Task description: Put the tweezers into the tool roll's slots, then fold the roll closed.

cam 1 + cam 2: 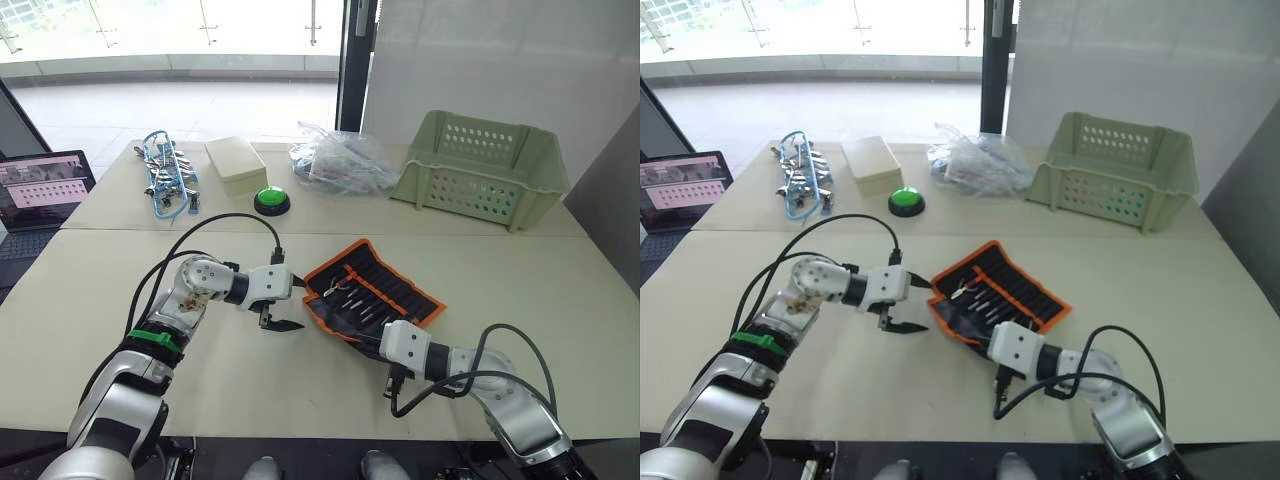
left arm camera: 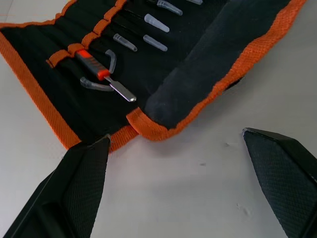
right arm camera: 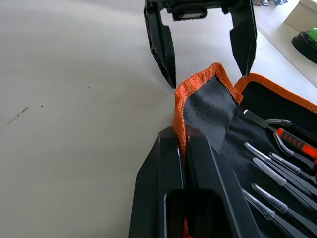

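A: Where do we have the tool roll (image 1: 372, 291)?
B: It lies open on the near table (image 1: 560, 300), just ahead of centre — black fabric with orange edging. The tweezers (image 2: 148, 29) sit in its stitched slots, clear-capped tips showing, and a red-handled tool (image 2: 99, 74) lies in the slot beside them.

A: And our right gripper (image 3: 185, 148)?
B: It comes in from 5 o'clock of the roll, fingers pinched together on the roll's near orange edge, that flap lifted and partly folded over the slots.

A: The left gripper (image 1: 281, 322)?
B: At 9 o'clock of the roll, just beside its corner, jaws spread wide and holding nothing. One fingertip (image 2: 101, 146) sits right at the orange hem; we cannot tell if it touches.

A: Anything farther back?
B: A green basket (image 1: 480, 165) at 1 o'clock, a green button (image 1: 271, 200) at 11 o'clock.
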Action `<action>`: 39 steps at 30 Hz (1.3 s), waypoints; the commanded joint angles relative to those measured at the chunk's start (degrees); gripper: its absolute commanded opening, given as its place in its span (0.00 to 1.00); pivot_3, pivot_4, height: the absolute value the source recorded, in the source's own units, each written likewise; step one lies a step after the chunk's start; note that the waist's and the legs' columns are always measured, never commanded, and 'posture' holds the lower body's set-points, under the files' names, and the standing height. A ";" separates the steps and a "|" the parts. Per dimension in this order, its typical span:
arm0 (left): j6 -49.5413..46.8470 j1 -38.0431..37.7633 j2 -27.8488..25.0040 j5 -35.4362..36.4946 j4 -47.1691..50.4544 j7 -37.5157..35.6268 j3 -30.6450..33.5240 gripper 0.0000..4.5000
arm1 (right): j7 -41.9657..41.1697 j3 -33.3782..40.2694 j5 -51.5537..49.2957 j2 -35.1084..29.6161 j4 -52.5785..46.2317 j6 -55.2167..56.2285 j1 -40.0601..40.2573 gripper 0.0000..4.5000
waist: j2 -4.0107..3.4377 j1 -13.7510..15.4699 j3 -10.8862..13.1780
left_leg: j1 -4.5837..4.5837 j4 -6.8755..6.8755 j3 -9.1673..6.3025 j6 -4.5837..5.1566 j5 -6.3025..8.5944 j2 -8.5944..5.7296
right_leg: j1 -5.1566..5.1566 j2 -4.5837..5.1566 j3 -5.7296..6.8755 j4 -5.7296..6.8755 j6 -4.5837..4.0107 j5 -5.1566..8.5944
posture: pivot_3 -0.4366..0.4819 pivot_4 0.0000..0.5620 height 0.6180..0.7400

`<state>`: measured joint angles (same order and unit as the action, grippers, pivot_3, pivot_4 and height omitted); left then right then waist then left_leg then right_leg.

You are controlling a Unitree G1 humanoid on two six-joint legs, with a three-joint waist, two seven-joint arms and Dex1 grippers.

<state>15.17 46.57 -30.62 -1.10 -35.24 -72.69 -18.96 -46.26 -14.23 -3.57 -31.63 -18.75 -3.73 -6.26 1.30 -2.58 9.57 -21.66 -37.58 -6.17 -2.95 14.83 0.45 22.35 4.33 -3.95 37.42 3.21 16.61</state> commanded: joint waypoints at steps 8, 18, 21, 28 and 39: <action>10.97 7.60 5.21 -2.17 -12.76 -1.94 0.17 0.59 | 3.33 1.15 1.23 0.56 -2.55 0.16 1.47 0.00 | 0.00 0.12 0.00 | -0.08 -0.28 -0.01 0.13 0.07 -0.07 | 0.01 0.03 -0.01 0.20 0.02 0.01 | 0.48 0.27 1.00; 14.49 10.04 4.91 -7.58 -16.99 1.79 -0.59 0.00 | 7.44 1.21 4.32 2.86 6.35 1.98 -3.42 0.00 | 0.00 -0.18 0.00 | -0.03 -0.30 -0.01 0.13 0.07 -0.08 | 0.01 0.02 -0.03 0.26 0.02 0.01 | 0.48 0.27 1.00; 12.72 9.56 2.23 -7.63 -16.30 3.33 0.84 0.00 | 7.99 0.44 5.44 4.22 10.69 3.30 -6.40 0.00 | 0.00 -0.47 0.00 | 0.04 -0.30 -0.01 0.15 0.05 -0.08 | 0.02 0.01 -0.05 0.37 0.02 0.01 | 0.48 0.27 1.00; 0.90 -1.40 -6.22 -3.81 3.89 1.10 4.08 0.00 | 8.00 -0.90 5.96 8.28 20.59 7.98 -13.94 0.00 | -0.01 -1.51 0.00 | 0.11 -0.30 -0.02 0.16 0.04 -0.07 | 0.06 0.02 -0.04 0.59 0.02 0.01 | 0.48 0.27 1.00; -33.58 -23.64 -12.00 10.63 46.88 3.15 9.49 0.00 | -1.41 -1.15 1.35 4.84 24.12 13.54 -14.58 0.00 | -0.05 -1.00 0.02 | 0.11 -0.30 -0.02 0.16 0.05 -0.04 | 0.07 0.04 -0.03 0.61 0.02 0.01 | 0.48 0.27 1.00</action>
<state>-14.06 23.88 -41.81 6.69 6.02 -70.32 -11.77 -45.67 -17.66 -0.58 -24.54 6.55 9.64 -22.54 1.25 -3.57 9.60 -21.54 -37.87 -6.19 -2.79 14.88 0.41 22.42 4.38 -3.99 38.01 3.23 16.62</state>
